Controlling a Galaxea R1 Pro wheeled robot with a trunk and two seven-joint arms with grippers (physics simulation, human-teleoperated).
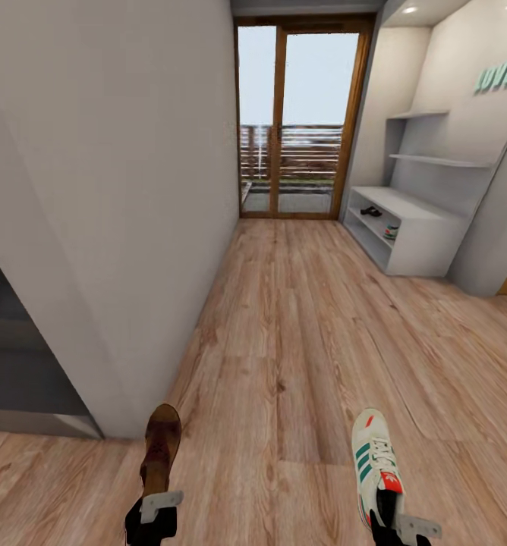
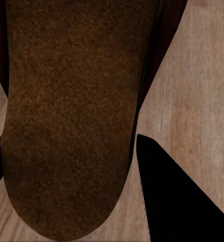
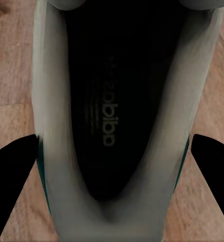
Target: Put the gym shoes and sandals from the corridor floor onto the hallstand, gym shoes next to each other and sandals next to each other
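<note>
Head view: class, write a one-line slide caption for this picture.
Left gripper carries a sandal, right gripper a gym shoe, facing the distant hallstand.

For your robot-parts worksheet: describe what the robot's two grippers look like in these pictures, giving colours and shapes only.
In the head view, the left gripper and right gripper each have a black body with a pale grey, flat plate-like piece at the front. In the wrist views the jaws appear as plain black pointed wedges. No cables or markings are visible.
</note>
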